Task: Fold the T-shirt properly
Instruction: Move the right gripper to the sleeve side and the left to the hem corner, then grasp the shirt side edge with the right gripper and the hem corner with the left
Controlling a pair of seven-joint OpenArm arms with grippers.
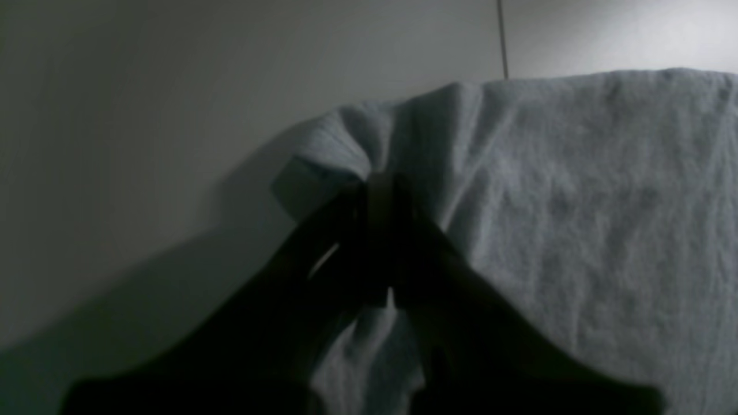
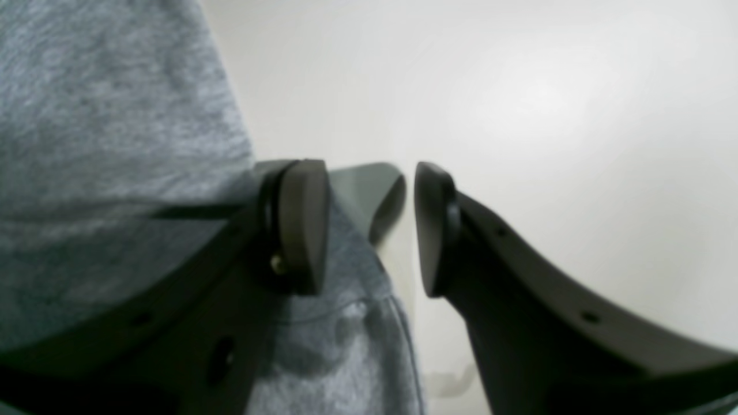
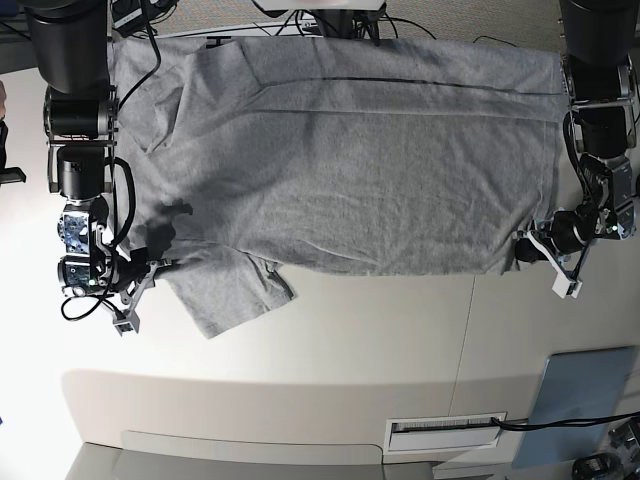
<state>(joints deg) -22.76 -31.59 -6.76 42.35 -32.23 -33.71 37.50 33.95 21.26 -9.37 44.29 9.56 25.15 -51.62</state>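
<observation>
Closest to my left wrist lens, the left gripper [image 1: 383,190] is sitting as a dark silhouette, its jaws pinched together on a bunched corner of the T-shirt [image 1: 576,219]. In the base view that same gripper [image 3: 530,248] is gripping the hem corner at about 3 o'clock, presumably so I can carry that edge across for a fold.

The T-shirt [image 3: 350,170] is lying spread flat across the white table [image 3: 380,350], filling the upper half of the base view, plain side up, with one sleeve [image 3: 225,290] angling out toward 7 o'clock.

The right gripper [image 2: 372,227] is holding its jaws partly apart, with nothing between the pads; grey cloth is lying beneath and beside its left finger. In the base view it [image 3: 140,270] is hovering at 9 o'clock near the sleeve's root, I think lined up to take the matching edge, though shadow makes contact hard to judge.

The shirt's top edge is disappearing under the arm bases and cables at 12 o'clock. The left wrist picture is very dim, so the pinch itself is barely readable. A blue-grey panel [image 3: 580,400] is lying at 5 o'clock, well apart.
</observation>
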